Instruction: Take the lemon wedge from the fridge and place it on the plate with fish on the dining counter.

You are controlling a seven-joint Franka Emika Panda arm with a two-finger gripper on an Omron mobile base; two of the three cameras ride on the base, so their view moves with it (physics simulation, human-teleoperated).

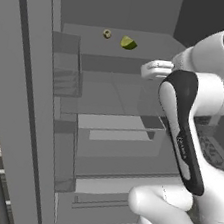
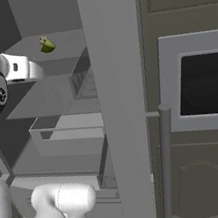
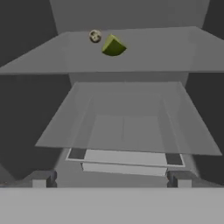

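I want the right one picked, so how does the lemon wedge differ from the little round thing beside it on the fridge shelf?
The lemon wedge is yellow-green, while the round item is beige-brown with dark speckles. The lemon wedge is angular with flat faces; the round item is ball-like. The lemon wedge is larger, and the round item sits further back. Both rest on the same upper shelf, close together but apart.

Fridge (image 1: pixel 30 97) doors: swung wide, interior open to the front.
Upper shelf (image 3: pixel 175 50): mostly bare; lemon wedge (image 3: pixel 113 46) and a small round item (image 3: pixel 95 36) just beside it sit toward the back left.
Room above the upper shelf: free.
Lower shelf (image 3: pixel 131 127): clear glass, unoccupied, with a drawer (image 1: pixel 118 135) beneath.
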